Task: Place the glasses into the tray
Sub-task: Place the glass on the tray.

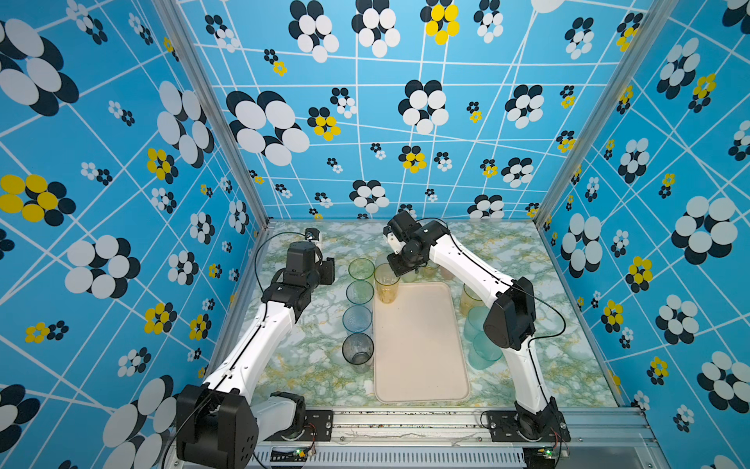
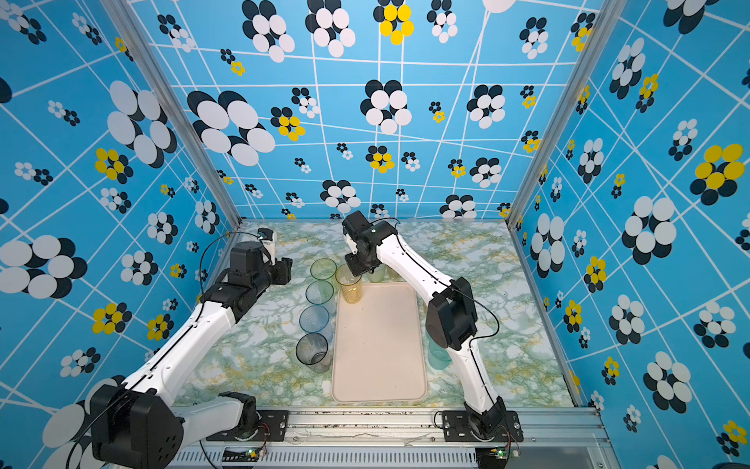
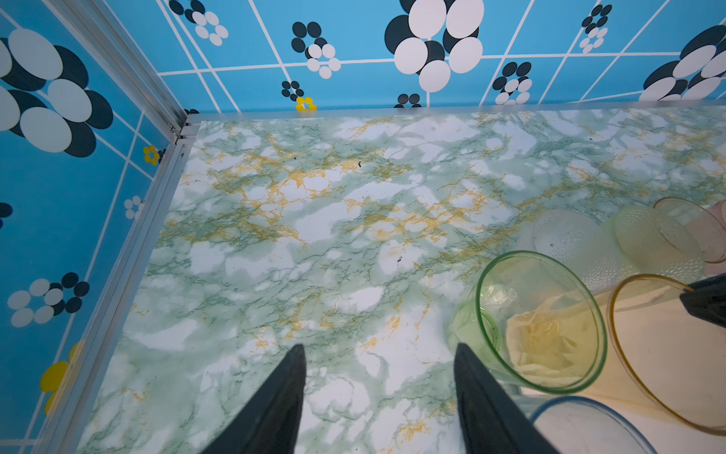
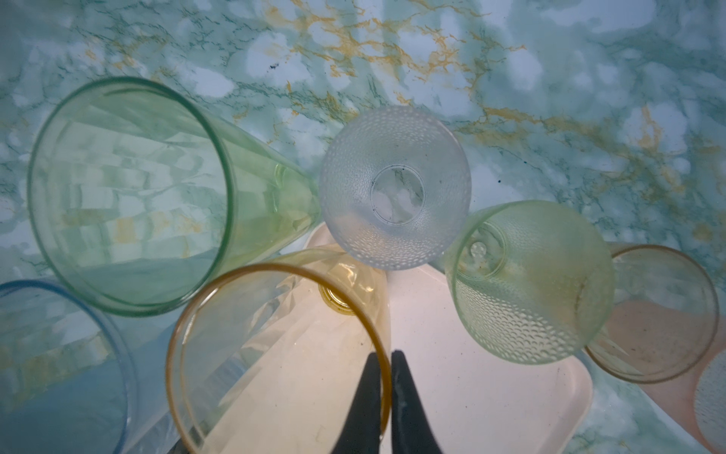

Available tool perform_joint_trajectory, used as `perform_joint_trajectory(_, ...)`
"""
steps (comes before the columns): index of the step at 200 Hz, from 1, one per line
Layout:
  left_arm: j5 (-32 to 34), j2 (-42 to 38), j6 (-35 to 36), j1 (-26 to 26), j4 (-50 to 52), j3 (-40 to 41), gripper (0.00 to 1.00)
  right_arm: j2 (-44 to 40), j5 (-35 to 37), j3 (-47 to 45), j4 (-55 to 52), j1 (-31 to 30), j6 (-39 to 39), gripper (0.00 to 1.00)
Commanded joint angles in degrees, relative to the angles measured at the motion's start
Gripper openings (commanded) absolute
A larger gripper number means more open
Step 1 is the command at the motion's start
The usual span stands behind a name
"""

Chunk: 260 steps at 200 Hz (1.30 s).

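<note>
While upright on tray [image 4: 491, 377] — amber tumbler [image 4: 283, 346], rim between right fingers [image 4: 369, 397].

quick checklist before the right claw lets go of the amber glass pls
1. Right claw pinching the amber glass by its rim, one finger inside, one outside: ok.
2. Amber glass upright: ok.
3. Its base over the tray, at a far corner: ok.
4. Base resting flat on the tray floor: cannot tell.
5. Gap to the green glass beside it: cannot tell, the rims look very close.
6. Left claw open, empty and off to the side of the tray: ok.
</note>
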<state>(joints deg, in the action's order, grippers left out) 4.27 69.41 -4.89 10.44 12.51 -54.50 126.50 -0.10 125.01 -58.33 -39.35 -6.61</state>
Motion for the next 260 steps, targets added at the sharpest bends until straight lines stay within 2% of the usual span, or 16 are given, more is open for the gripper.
perform_joint_trajectory(1, -0.8, -1.1, 0.7, -0.6, 1.3, -0.8, 0.61, -0.2, -0.2, 0.8, 0.1, 0.3, -0.3, 0.14)
perform_joint_trajectory(39, -0.8, -1.2, 0.6, -0.6, 1.5, -0.8, 0.61, -1.0, -0.2, 0.2, 0.0, 0.2, -0.3, 0.22)
perform_joint_trajectory(85, -0.9, -0.9, 0.5, -0.6, 1.5, -0.9, 0.61, -1.4, -0.1, -1.1, 0.7, 0.3, -0.3, 0.26)
perform_joint_trajectory(185, -1.4, -0.9, 0.5, -0.2, 2.0, -1.0, 0.60, -11.4, 3.3, -7.4, 5.6, 1.3, -0.6, 0.30)
perform_joint_trajectory(207, -0.4, -1.2, 0.7, 1.0, 2.3, -1.0, 0.60, -17.1, 4.6, -12.9, 7.3, 3.7, -1.3, 0.29)
perform_joint_trajectory(232, 1.1, -0.9, 1.3, 3.5, 2.6, -1.4, 0.60, -25.9, 7.7, -23.6, 9.6, 7.4, -3.5, 0.29)
perform_joint_trajectory(260, 0.1, -0.3, 1.0, 3.8, 3.0, -2.4, 0.60, -36.1, 10.8, -34.9, 9.7, 12.0, -5.6, 0.29)
